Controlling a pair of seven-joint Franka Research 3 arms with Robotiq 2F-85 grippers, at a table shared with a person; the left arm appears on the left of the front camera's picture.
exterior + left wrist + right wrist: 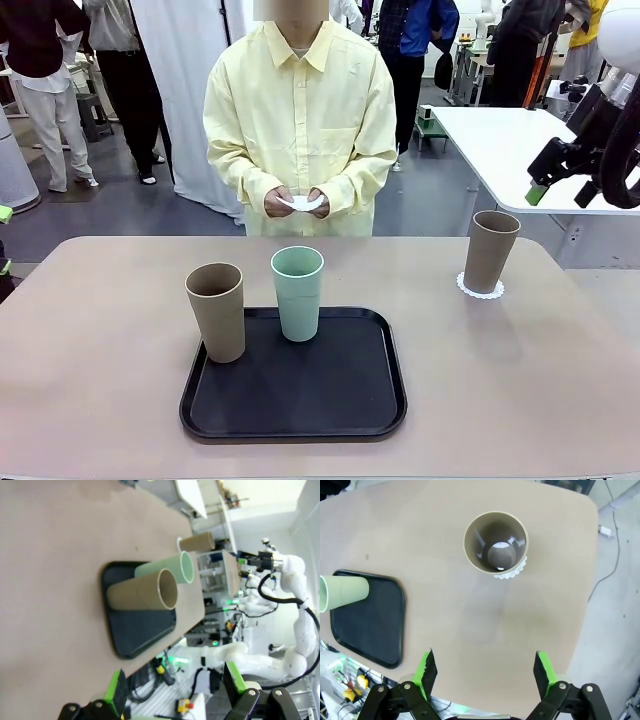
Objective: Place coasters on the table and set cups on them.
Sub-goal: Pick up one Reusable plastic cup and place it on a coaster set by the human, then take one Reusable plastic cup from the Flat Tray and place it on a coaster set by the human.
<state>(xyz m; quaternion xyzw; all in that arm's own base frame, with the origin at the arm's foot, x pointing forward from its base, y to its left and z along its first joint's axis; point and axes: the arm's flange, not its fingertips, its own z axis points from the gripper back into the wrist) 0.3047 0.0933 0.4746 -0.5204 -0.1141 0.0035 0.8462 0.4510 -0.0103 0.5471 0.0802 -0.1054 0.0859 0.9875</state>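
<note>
The left gripper (175, 685) and right gripper (485, 665) both stood apart, empty. An upright brown cup (216, 310) at the tray's (300, 410) left edge was nearer the left arm, with the green cup (298, 292) just right of it.

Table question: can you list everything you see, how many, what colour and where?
brown cup on tray: one, taupe-brown, tray's left edge
green cup: one, mint-green, tray's far part
brown cup on coaster: one, taupe-brown, table's right side
coaster: one, white, under that right cup
white piece: one, white, in the person's hands; may be a coaster
tray: one, black, middle of table
table: one, beige-pink, under it all
white table: one, white, behind at right
person's hands: two, together at far side
left pincer: one, black with green pads, open, empty
right pincer: one, black with green pads, open, empty, above table's right
</note>
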